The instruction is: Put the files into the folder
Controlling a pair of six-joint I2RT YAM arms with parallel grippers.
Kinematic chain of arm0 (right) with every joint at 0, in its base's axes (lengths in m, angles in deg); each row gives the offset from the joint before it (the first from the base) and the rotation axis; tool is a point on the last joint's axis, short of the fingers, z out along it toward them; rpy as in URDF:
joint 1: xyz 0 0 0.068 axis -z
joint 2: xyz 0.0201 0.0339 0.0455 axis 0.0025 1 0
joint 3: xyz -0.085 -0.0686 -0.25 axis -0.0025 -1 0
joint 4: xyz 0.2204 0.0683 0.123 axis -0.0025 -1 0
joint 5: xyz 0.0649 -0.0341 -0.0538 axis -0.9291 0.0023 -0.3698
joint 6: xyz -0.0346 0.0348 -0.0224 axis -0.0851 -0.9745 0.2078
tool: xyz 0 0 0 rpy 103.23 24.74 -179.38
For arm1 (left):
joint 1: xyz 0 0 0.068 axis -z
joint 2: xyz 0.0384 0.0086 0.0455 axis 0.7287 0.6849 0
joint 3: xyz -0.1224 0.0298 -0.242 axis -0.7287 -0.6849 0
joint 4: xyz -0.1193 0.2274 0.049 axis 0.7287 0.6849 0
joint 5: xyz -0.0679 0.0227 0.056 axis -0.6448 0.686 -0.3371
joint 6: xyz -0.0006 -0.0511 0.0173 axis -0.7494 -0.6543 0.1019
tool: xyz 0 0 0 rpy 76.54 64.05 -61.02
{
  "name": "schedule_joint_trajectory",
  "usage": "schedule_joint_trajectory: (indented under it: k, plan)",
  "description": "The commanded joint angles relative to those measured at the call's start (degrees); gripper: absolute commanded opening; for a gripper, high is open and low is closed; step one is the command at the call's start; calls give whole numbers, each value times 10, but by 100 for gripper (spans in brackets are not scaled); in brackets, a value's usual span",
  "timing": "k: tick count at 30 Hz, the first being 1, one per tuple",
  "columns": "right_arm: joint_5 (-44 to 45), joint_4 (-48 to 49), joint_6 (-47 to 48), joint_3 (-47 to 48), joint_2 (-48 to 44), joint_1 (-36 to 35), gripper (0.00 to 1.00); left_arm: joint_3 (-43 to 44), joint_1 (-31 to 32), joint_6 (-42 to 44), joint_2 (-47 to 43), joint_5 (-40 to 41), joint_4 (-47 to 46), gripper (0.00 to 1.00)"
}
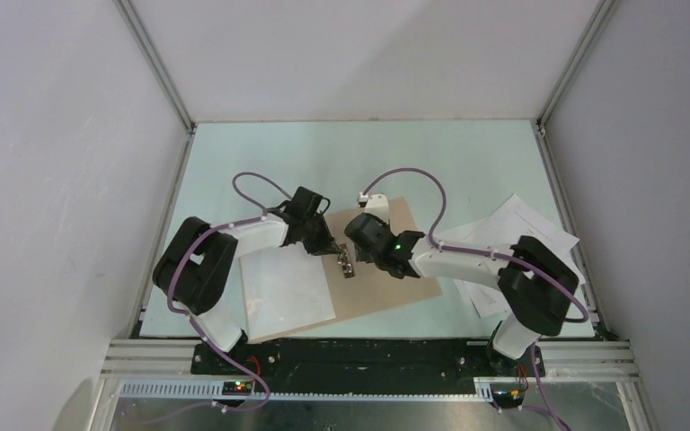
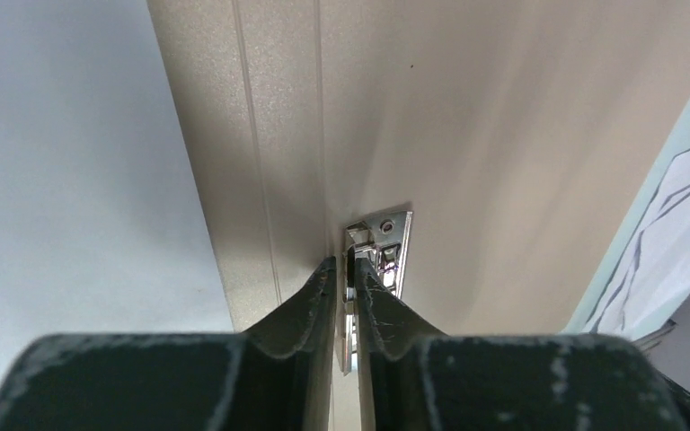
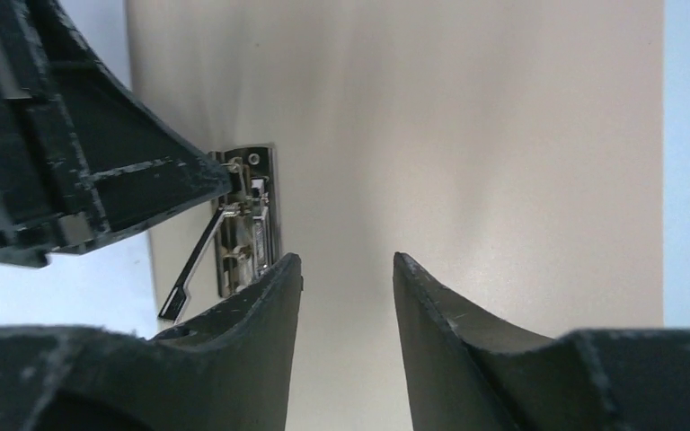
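The tan folder (image 1: pixel 395 274) lies open in the middle of the table. A white sheet (image 1: pixel 283 292) lies on its left leaf, and its right leaf is bare. The metal spine clip (image 1: pixel 347 262) sits at the fold. My left gripper (image 1: pixel 331 247) is at the clip, its jaws nearly closed on the clip's thin lever (image 2: pixel 352 266). The clip (image 2: pixel 391 238) shows just beyond the fingertips. My right gripper (image 1: pixel 359 259) is open and empty over the bare right leaf (image 3: pixel 467 135), right beside the clip (image 3: pixel 252 224). More files (image 1: pixel 512 235) lie in a loose pile to the right.
The loose pile of sheets (image 2: pixel 674 233) lies just right of the folder, under the right arm. The two grippers are very close together over the fold; the left finger (image 3: pixel 126 180) fills the upper left of the right wrist view. Cell walls stand on three sides.
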Motion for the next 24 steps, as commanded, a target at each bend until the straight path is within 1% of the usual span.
schedule_joint_trajectory:
  k: [1, 4, 6, 8, 12, 16, 19, 24]
  plan:
    - [-125, 33, -8, -31, -66, 29, 42, 51, 6, 55, 2, 14, 86, 18]
    - [-191, 49, -15, -63, -85, 35, 28, 79, 17, 66, 15, 9, 98, 18]
    - [-234, 70, -24, -81, -95, 35, 23, 92, 21, 70, 17, 10, 103, 19]
    - [-270, 93, -34, -97, -100, 33, 19, 104, 22, 73, 13, 16, 107, 22]
    - [-322, 136, -47, -112, -93, 26, 15, 131, 13, 81, -7, 41, 132, 27]
    - [-365, 181, -65, -113, -66, 26, 13, 144, -10, 88, -37, 59, 151, 33]
    - [-396, 218, -87, -112, -47, 33, 14, 142, -31, 96, -70, 75, 165, 37]
    - [-410, 256, -100, -97, -2, 72, 13, 116, -50, 107, -130, 93, 173, 43]
